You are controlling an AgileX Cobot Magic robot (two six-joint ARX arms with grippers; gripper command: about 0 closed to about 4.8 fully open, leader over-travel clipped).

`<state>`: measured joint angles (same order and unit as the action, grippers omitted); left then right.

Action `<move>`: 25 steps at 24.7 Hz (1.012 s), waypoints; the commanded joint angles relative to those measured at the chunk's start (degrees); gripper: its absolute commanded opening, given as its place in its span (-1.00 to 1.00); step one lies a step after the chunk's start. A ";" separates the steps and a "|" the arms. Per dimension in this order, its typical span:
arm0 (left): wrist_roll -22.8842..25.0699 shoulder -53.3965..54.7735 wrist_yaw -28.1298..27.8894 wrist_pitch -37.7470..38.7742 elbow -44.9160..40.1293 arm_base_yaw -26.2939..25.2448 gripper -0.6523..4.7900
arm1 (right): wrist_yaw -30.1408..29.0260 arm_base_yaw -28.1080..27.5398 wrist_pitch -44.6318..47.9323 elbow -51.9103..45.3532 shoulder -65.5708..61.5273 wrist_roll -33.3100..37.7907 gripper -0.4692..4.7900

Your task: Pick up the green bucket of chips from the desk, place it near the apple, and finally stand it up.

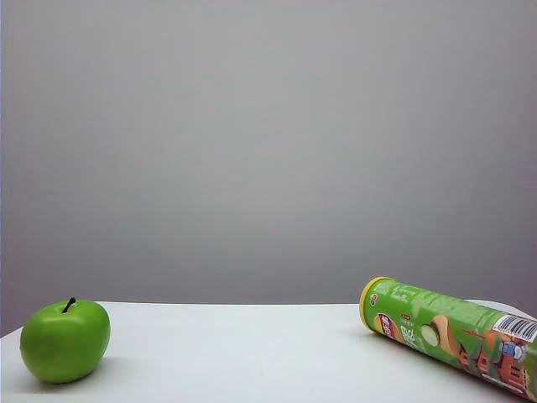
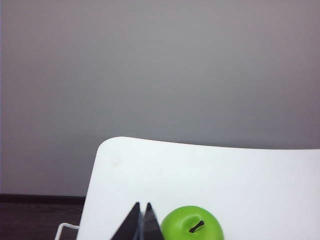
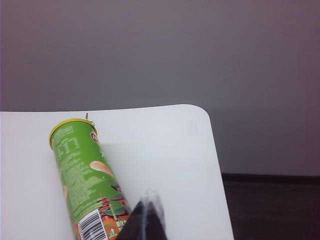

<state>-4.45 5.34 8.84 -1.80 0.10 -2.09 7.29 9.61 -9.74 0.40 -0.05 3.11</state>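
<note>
1 green bucket of chips point(image 1: 449, 336) lying on its side at the right of the white tabletop point(image 1: 243, 353) in the exterior view, yellow lid end toward the middle, barcode end running off the right edge. 1 apple point(image 1: 65, 340) resting at the far left, stem up, well apart from the can. No arm visible in the exterior view. Left gripper point(image 2: 141, 220) just beside the apple point(image 2: 192, 225) in the left wrist view, above the tabletop point(image 2: 210, 170), jaws closed tip to tip and holding nothing. Right gripper point(image 3: 147, 215) close beside the barcode end of the can point(image 3: 85, 175) in the right wrist view, jaws likewise closed and empty. 2 grippers, 1 can, 1 apple, 1 tabletop.
</note>
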 commanded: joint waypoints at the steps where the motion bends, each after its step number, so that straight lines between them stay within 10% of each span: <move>1: -2.25 -0.02 0.00 -1.05 0.24 -0.02 -0.76 | -0.37 -0.04 0.96 -0.35 -0.04 0.42 -0.82; 25: -5.27 0.11 2.97 0.48 4.98 -0.02 -0.78 | 0.11 0.04 3.37 0.26 -0.07 1.88 -0.83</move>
<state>-9.32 5.39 11.42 -0.99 3.84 -2.11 7.49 9.61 -8.60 0.43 -0.08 4.75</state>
